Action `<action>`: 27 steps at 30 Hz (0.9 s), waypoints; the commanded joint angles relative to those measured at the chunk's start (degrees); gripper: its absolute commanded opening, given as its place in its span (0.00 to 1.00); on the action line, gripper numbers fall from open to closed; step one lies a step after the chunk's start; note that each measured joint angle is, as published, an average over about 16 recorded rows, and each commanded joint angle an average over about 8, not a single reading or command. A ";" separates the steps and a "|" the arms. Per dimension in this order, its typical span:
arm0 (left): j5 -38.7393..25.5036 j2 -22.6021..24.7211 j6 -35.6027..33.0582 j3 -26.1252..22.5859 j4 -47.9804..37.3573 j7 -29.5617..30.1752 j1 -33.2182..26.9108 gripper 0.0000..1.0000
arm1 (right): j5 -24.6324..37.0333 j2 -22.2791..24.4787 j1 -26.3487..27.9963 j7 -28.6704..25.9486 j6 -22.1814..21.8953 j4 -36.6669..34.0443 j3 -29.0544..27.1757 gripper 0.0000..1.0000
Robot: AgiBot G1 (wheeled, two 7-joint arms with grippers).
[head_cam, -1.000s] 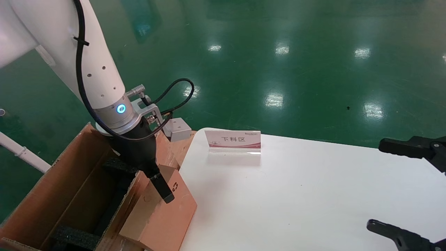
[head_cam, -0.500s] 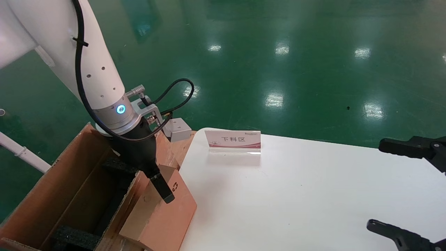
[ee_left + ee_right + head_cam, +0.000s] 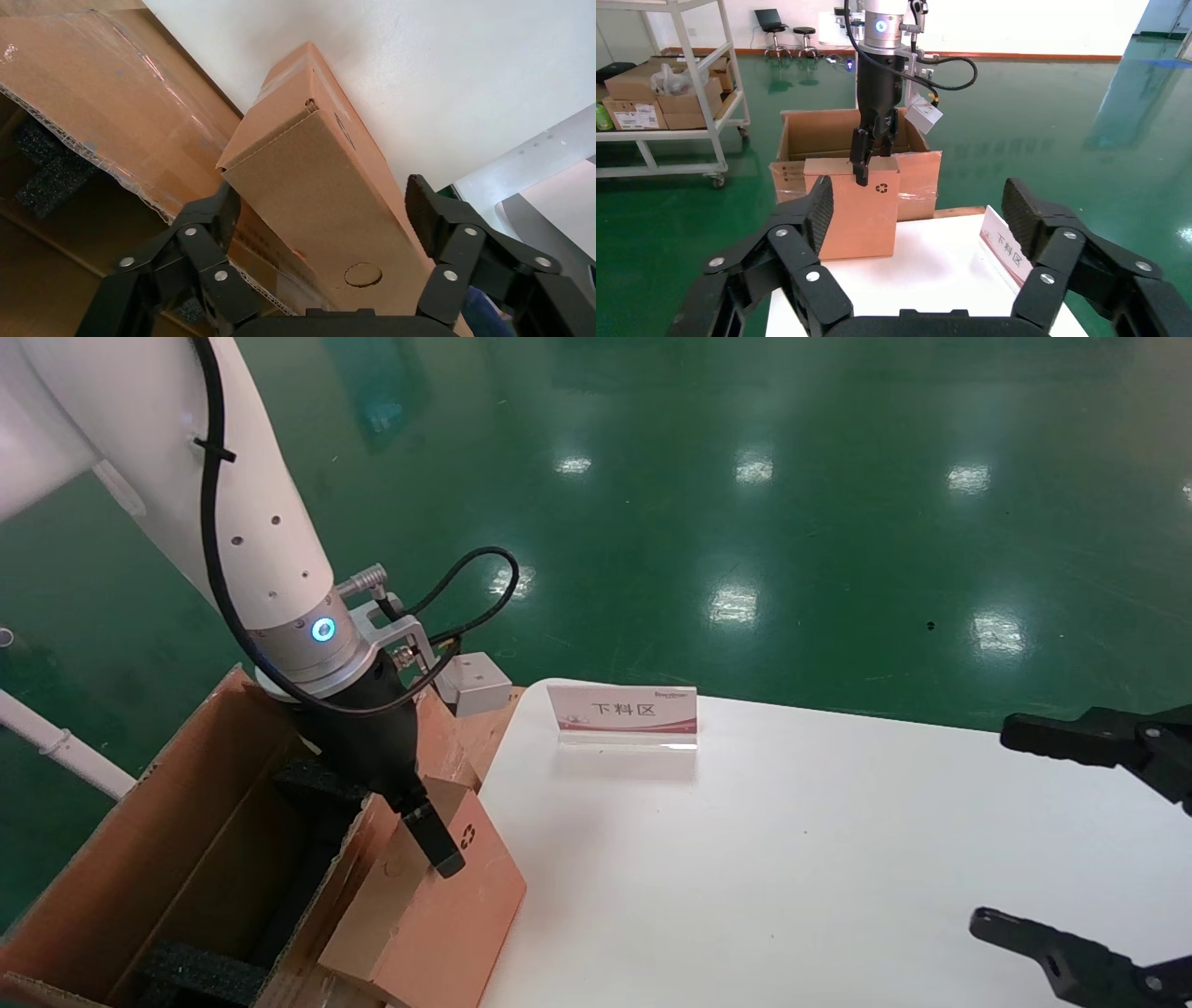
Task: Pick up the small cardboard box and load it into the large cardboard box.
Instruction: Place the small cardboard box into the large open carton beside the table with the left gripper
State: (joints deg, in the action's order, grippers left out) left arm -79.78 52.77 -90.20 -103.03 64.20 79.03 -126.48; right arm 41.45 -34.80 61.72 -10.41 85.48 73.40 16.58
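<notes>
Head view: the large cardboard box stands at the white worktop edge; leaning on its near wall, the small cardboard box — light, stiff, smooth-faced. Left claw pinches its top edge; right claw idles wide.

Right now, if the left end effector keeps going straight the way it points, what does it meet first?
The small cardboard box: the left end effector straddles its narrow top edge, so the box's top would probably meet the palm first. Depth is unclear.
</notes>
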 commanded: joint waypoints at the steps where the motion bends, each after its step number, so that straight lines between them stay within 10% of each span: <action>1: -0.01 -0.01 0.00 0.00 0.01 0.00 0.01 0.00 | 0.00 0.00 0.00 0.00 0.00 0.00 0.00 0.00; 27: -2.20 0.82 1.69 0.96 -1.51 -1.23 -5.29 0.00 | 0.00 0.00 0.02 0.02 0.01 -0.03 0.02 0.00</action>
State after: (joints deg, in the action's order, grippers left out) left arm -81.87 53.93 -88.56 -101.68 61.38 76.92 -132.29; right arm 41.44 -34.80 61.73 -10.40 85.48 73.36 16.60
